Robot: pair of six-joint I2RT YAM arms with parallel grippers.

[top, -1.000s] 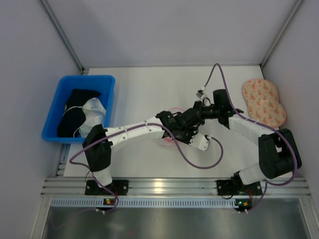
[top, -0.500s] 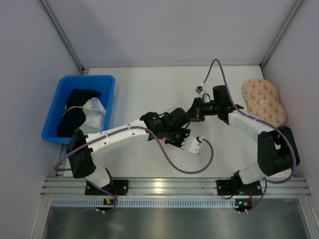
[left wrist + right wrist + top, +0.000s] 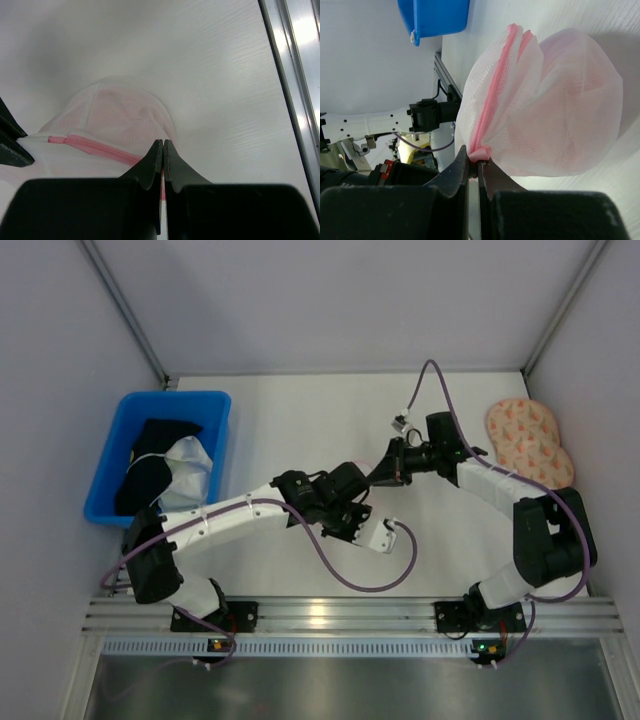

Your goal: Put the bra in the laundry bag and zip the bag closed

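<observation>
Both arms are meeting at the middle of the table (image 3: 225, 75), and the laundry bag (image 3: 555, 115) is hanging limp from them. The right gripper (image 3: 479, 159) is pinching its jaws tight together on the folded pink end of the zipper (image 3: 492, 95), anchoring the bag. The left gripper (image 3: 163, 147) is also pressing its jaws together right on the pink zipper line. It looks to be gripping the slider, though the pull itself is hiding between the fingers.

Here is the relation that matters. From the right jaws the zipper's long axis is running away toward 12 to 1 o'clock. In the left wrist view the same pink line is trailing off toward 9 o'clock, with the bag's dome bulging at 11. So the two grippers are sitting on one line, just beside each other, and any pull has to follow that line.

The bra (image 3: 585, 95) is lying inside, showing as a soft pink blush through fine, translucent white mesh. The bag is rounded, limp and crinkling at the seam. At the far tip two pink edges are showing side by side, so I'm judging the last stretch possibly unzipped. The blue bin (image 3: 437, 15) is sitting well apart.
</observation>
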